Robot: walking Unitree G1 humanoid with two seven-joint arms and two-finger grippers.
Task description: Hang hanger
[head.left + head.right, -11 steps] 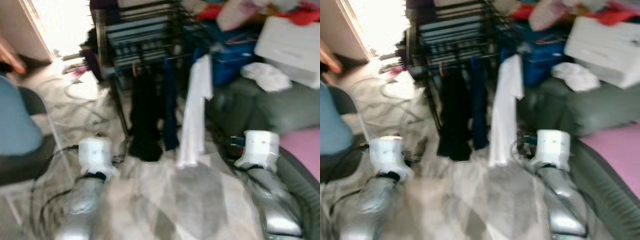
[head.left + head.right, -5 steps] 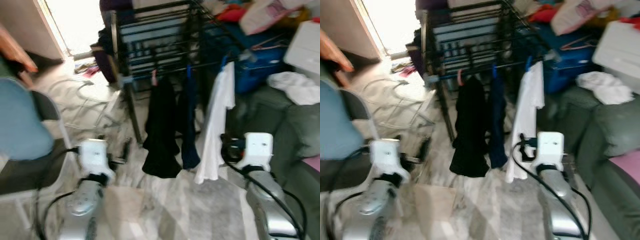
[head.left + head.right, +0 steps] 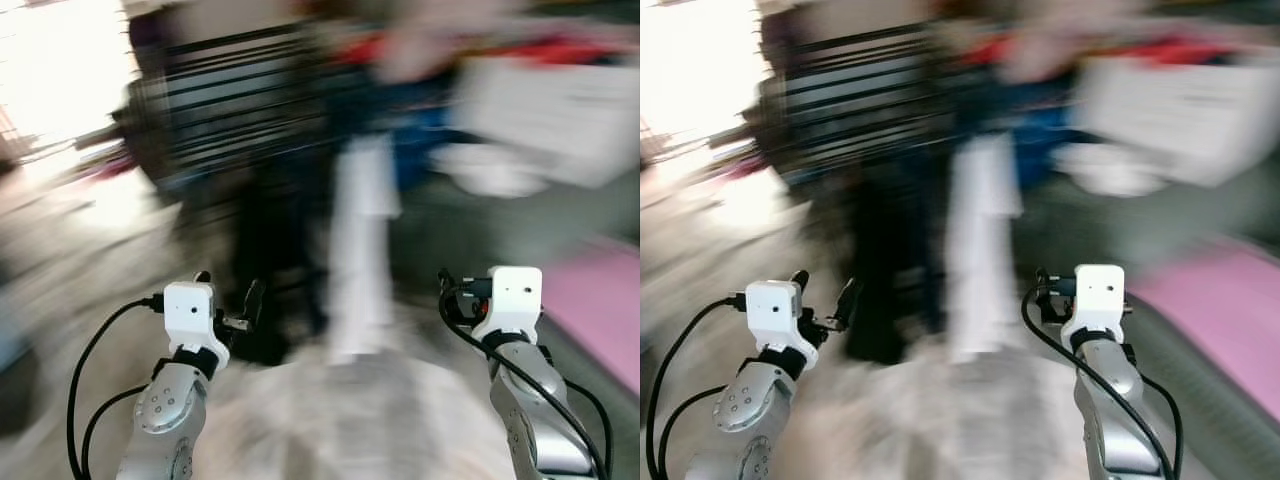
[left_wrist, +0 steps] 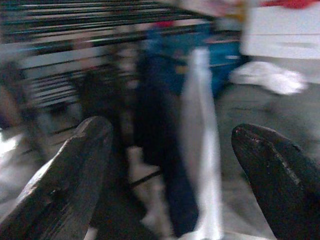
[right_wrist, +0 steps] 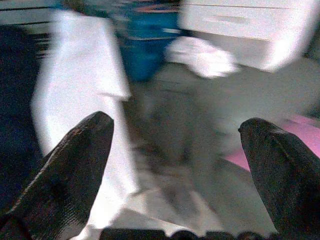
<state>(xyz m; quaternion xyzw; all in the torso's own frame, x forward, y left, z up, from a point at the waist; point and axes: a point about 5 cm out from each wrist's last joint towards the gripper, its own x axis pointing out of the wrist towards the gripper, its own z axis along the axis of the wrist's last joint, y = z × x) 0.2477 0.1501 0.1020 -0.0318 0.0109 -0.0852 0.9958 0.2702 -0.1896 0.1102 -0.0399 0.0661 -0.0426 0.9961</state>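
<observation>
The head views are badly blurred. A black drying rack (image 3: 240, 80) stands ahead, with a black garment (image 3: 262, 250), a dark blue one (image 4: 160, 125) and a long white one (image 3: 358, 240) hanging from its front rail. The blur hides their hangers. My left gripper (image 3: 230, 292) is raised low on the left, short of the black garment. Its fingers (image 4: 75, 165) stand wide open with nothing between them. My right gripper (image 3: 448, 288) is raised to the right of the white garment (image 5: 80, 75), also open and holding nothing.
A white box (image 3: 550, 110) and a crumpled white cloth (image 5: 200, 55) lie right of the rack, beside a blue bin (image 5: 147, 45). A pink cushion (image 3: 595, 300) is at the right edge. Bright light comes from a doorway (image 3: 60, 70) at the left.
The camera has swung and the picture has blurred; the blue chair at the left has left the picture. Both arms stay raised with open fingers.
</observation>
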